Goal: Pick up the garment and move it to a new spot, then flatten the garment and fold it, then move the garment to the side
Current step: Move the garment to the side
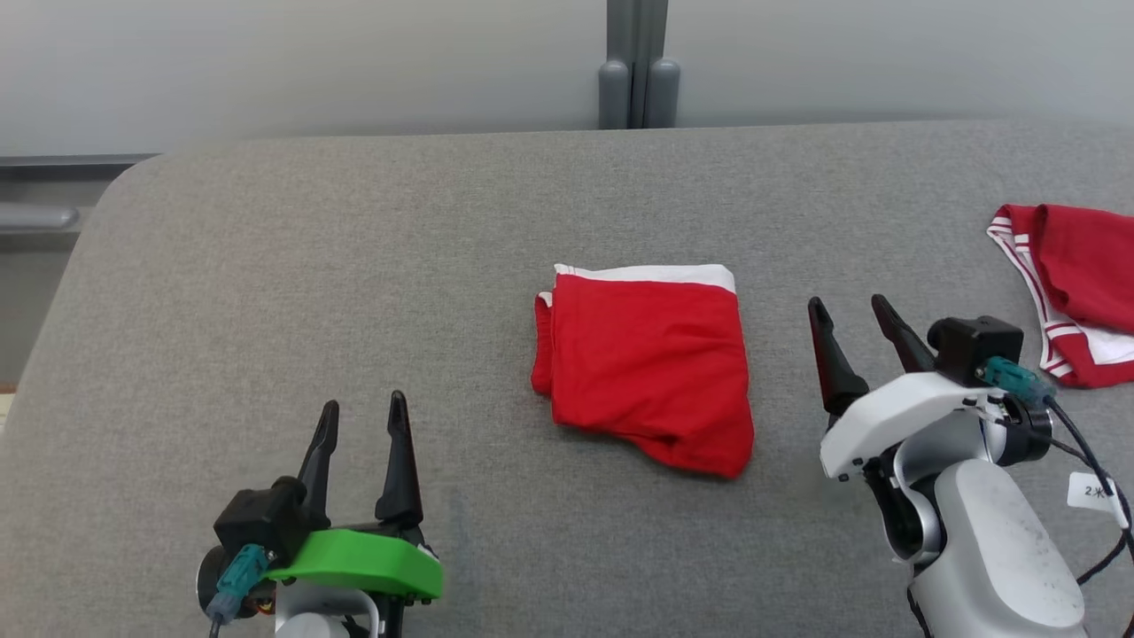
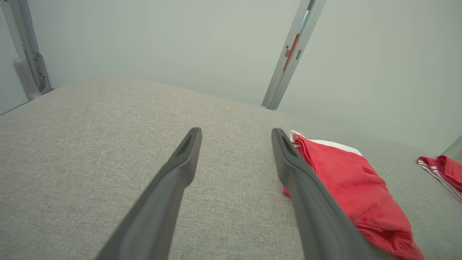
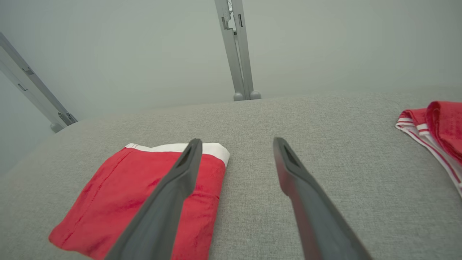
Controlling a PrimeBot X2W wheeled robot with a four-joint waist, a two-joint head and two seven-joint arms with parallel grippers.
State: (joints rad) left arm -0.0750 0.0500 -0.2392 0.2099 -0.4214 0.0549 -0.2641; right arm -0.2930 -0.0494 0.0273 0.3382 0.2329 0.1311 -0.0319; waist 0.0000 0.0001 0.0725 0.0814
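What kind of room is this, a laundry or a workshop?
Probably a robot test room rather than a home: a grey cloth-covered table, a plain pale wall with a metal post behind it, and just a folded red garment and a second red garment laid out.

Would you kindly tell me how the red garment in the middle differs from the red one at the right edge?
The middle garment is folded into a compact block; the right-edge garment lies loose and rumpled. The middle garment has a plain white band; the right-edge garment has red-and-white striped trim. Both are red and lie on the grey table.
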